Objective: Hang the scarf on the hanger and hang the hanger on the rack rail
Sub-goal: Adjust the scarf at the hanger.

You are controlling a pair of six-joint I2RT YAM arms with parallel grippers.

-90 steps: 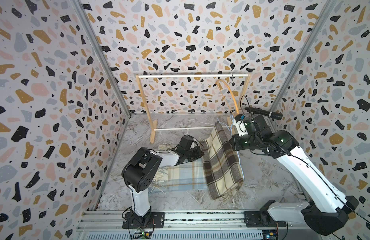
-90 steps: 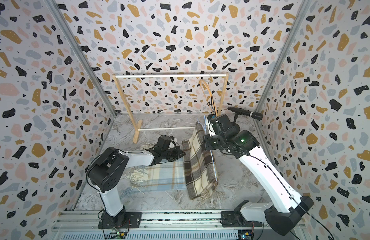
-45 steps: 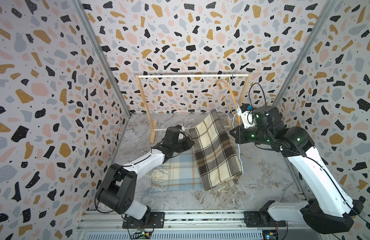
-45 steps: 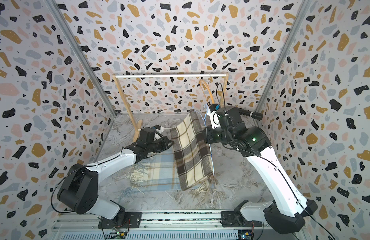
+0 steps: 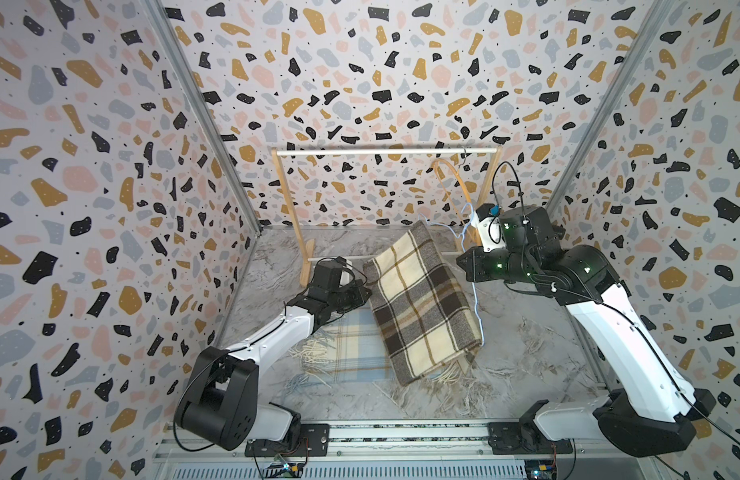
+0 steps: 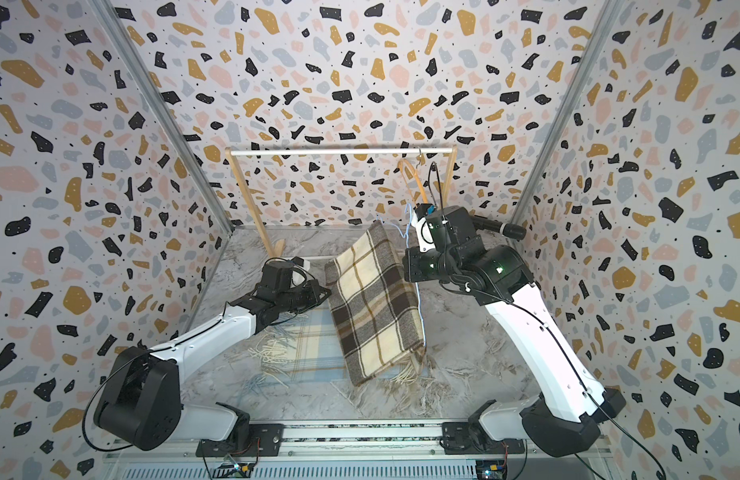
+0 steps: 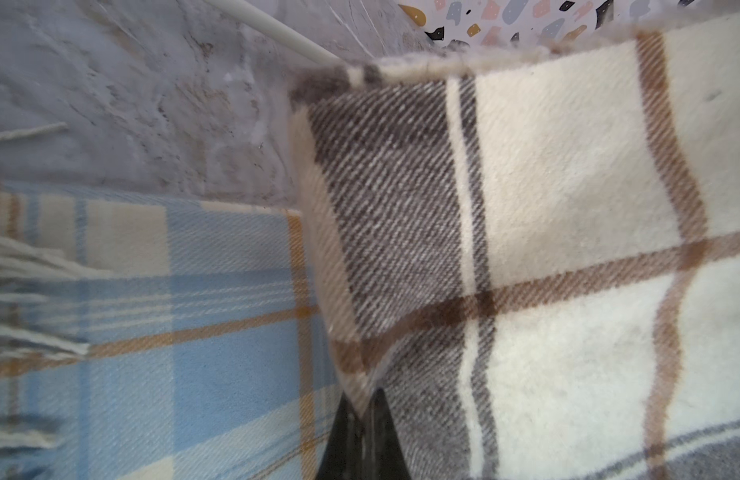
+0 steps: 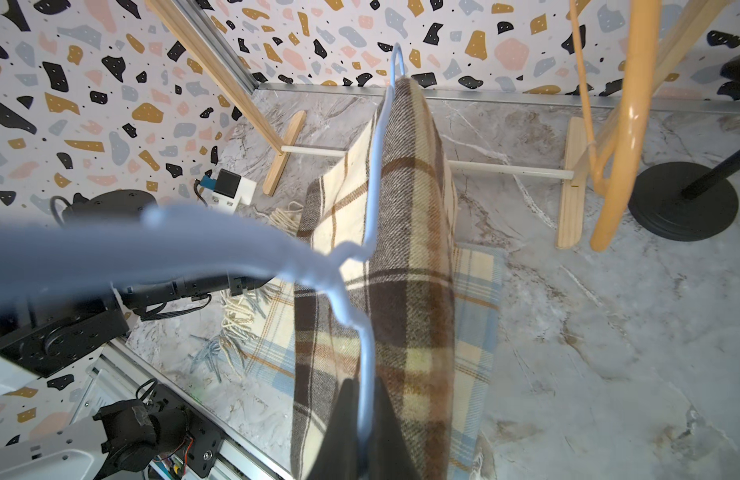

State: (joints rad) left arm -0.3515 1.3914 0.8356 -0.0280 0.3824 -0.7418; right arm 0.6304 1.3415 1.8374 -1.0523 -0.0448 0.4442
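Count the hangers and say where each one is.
2. A pale blue wire hanger, brown plaid scarf draped over it, is gripped in the right tool. An orange hanger hangs on the rack's top rail. None appears hidden.

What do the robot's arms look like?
The left arm and right arm have smooth white shells and chunky black joints. Thin black cables loop around them. Tiny green lights glow on the right one. Their fingers are black and pointed.

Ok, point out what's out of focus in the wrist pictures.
Right wrist view: the blue wire hanger smears into a blur near the lens, the brown plaid scarf is crisp. Left wrist view: the blue plaid scarf is soft at its fringe, the brown weave sharp.
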